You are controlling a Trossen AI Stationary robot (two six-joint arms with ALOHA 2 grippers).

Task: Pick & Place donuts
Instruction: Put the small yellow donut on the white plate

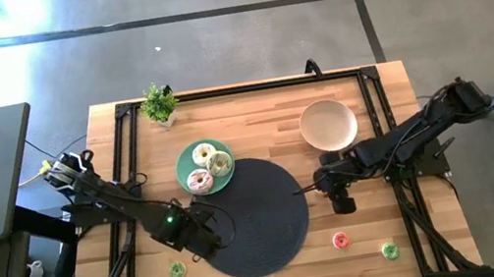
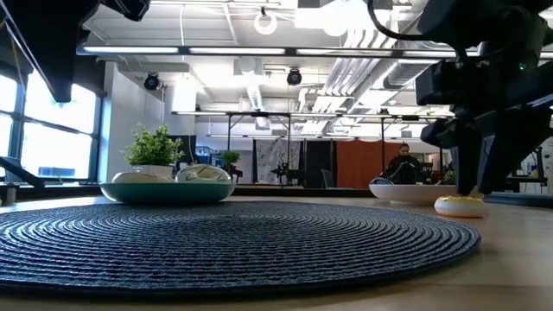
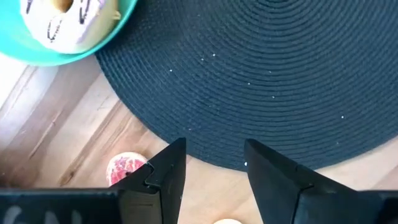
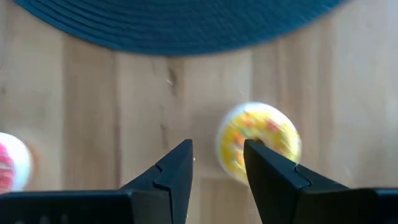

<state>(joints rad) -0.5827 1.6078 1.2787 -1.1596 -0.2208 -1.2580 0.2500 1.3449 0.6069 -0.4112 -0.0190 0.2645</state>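
- High view showed the wooden table [image 1: 254, 117] carrying a round dark placemat [image 1: 258, 218] at its centre.
- Mint-green plate [image 1: 185, 162] sat at the mat's far-left edge, holding three larger donuts [image 1: 206, 166], close together.
- Beige bowl [image 1: 328, 124] lay far right of the mat, and a small potted plant [image 1: 159, 104] stood near the far edge.
- Left gripper [image 1: 205, 237] hovered over the mat's near-left edge, fingers parted, nothing between them.
- Right gripper [image 4: 217, 163] hung at the mat's right edge, fingers parted, directly above the tiny yellow donut [image 4: 258, 144], which lay on bare wood and was not clamped.
- Tiny pink donut [image 1: 341, 240] and tiny green donut [image 1: 390, 251] lay near right; another tiny green donut [image 1: 177, 270] lay near left.
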